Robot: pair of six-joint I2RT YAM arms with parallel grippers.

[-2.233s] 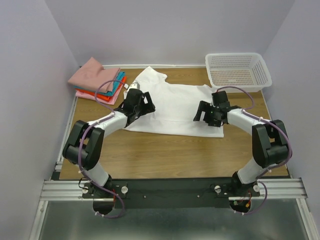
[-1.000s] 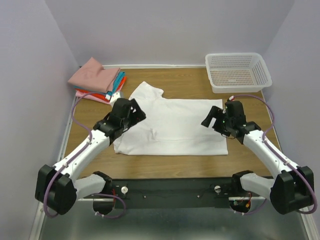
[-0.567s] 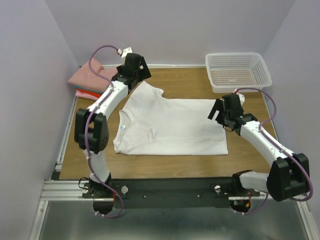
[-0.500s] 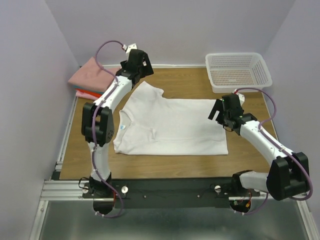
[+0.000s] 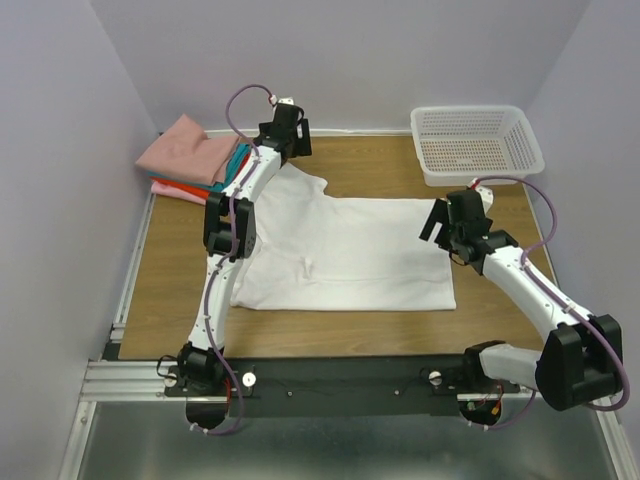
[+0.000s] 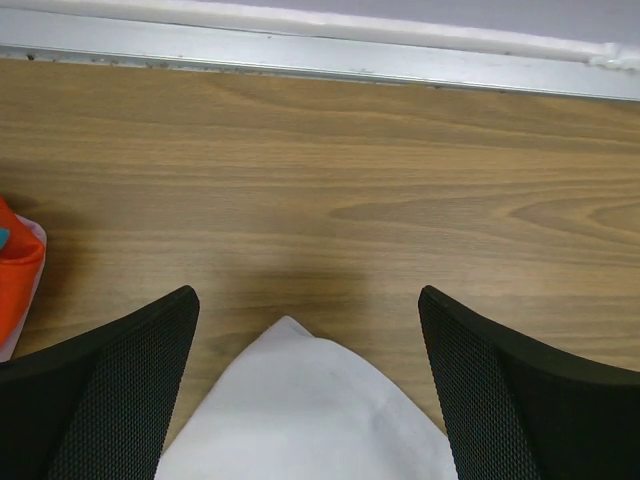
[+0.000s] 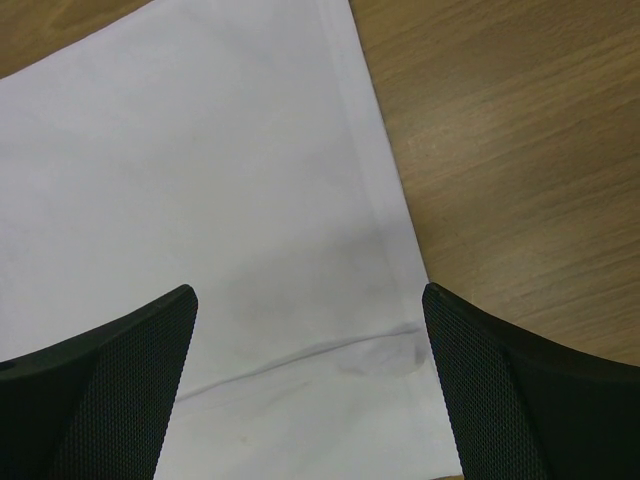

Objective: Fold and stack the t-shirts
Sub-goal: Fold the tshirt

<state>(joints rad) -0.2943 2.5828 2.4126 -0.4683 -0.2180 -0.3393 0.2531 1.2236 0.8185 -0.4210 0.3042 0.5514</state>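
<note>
A plain white t-shirt (image 5: pixel 340 250) lies on the wooden table, near side folded in over the body, neck to the left, hem to the right. My left gripper (image 5: pixel 287 140) is open and empty above the far sleeve; the sleeve's rounded tip (image 6: pixel 300 400) shows between its fingers (image 6: pixel 110 390). My right gripper (image 5: pixel 445 228) is open and empty over the shirt's hem edge (image 7: pixel 385 230), which shows between its fingers (image 7: pixel 530 400). A stack of folded t-shirts (image 5: pixel 195 160), dusty pink on top with teal and orange-red below, sits at the far left; its orange edge (image 6: pixel 15 270) shows in the left wrist view.
A white perforated plastic basket (image 5: pixel 475 145) stands at the far right corner. A metal rail (image 6: pixel 320 60) runs along the table's far edge at the wall. Purple-grey walls close in the left, back and right sides.
The left arm has let go of the shirt's left side and swung up to the far sleeve. The shirt was pulled nearer and now lies flat. The right gripper rose and shifted sideways.
</note>
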